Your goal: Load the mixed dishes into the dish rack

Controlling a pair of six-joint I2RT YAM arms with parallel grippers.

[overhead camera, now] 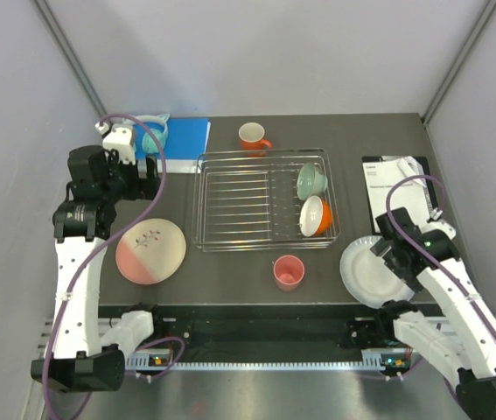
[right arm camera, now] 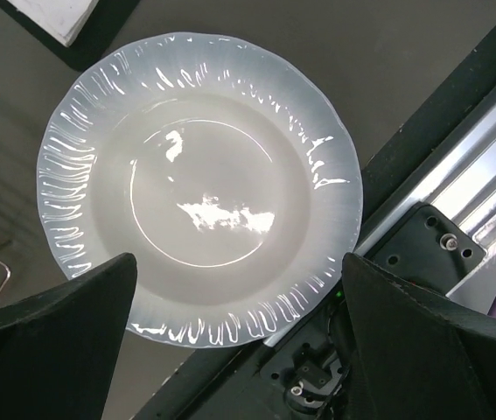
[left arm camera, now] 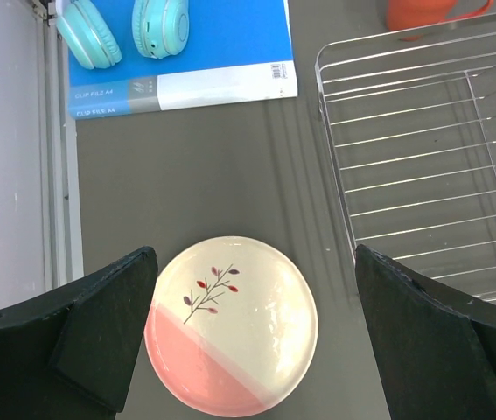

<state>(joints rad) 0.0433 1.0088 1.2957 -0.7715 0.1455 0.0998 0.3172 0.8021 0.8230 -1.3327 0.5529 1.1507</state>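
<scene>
**Two Bowls In, Four Dishes Out**

The silver wire dish rack (overhead camera: pixel 230 203) sits in the middle of the dark grey table (overhead camera: pixel 230 284). Two dishes are inside it, both at its right end. The mint-green bowl (overhead camera: pixel 311 179) leans on its side at the back. The orange bowl with a white inside (overhead camera: pixel 315 216) leans on its side just in front of it.

The other four dishes are on the table. The orange mug with a handle (overhead camera: pixel 252 136) stands just behind the rack. The small pink cup (overhead camera: pixel 289 272) stands in front of the rack, open side up. The round pink-and-cream plate with a little sprig on it (overhead camera: pixel 150 251) lies flat to the left of the rack. The white plate with a wavy rim (overhead camera: pixel 366 271) lies flat to the right of the rack, close to the front edge of the table.

The left gripper (left arm camera: pixel 254 262) hangs above the sprig plate. Its two black fingers (left arm camera: pixel 108 332) are spread wide and hold nothing. The right gripper (right arm camera: pixel 239 262) hangs above the white plate. Its fingers (right arm camera: pixel 46 341) are wide apart too, and they hold nothing.

The teal headphones (overhead camera: pixel 153 133) rest on a blue folder (overhead camera: pixel 188 136) at the back left of the table. A black clipboard with white paper (overhead camera: pixel 394 179) lies at the back right, behind the white plate.
</scene>
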